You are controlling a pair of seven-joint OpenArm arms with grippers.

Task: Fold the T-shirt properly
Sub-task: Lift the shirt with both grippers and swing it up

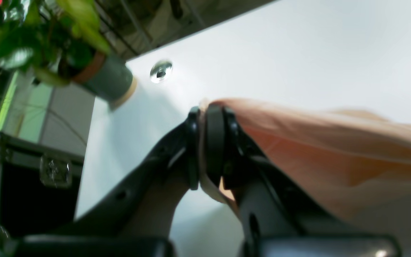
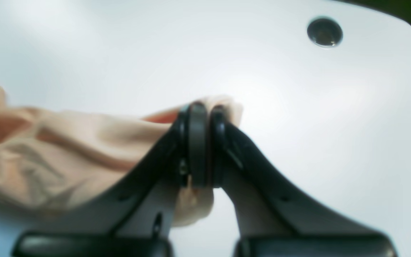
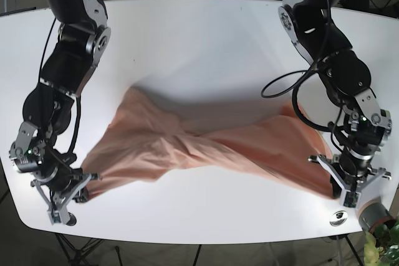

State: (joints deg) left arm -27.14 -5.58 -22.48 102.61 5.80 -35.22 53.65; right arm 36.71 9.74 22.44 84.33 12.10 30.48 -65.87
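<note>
A peach T-shirt [image 3: 206, 141] stretches across the white table [image 3: 199, 35], lifted and blurred between my two arms. My left gripper [image 3: 340, 192], at the base view's lower right, is shut on one corner of the cloth. The left wrist view shows that gripper [image 1: 209, 110] pinching the T-shirt [image 1: 334, 150], which runs off to the right. My right gripper [image 3: 81, 188], at the lower left of the base view, is shut on the opposite corner. In the right wrist view this gripper [image 2: 203, 107] clamps the T-shirt [image 2: 66, 150], with fabric trailing left.
A potted plant [image 3: 380, 225] stands on the table's front right corner, close to my left gripper; the pot [image 1: 109, 78] shows in the left wrist view. Metal grommets [image 3: 340, 219] [image 2: 324, 32] sit in the table's front corners. A black case [image 1: 30, 185] lies beyond the edge.
</note>
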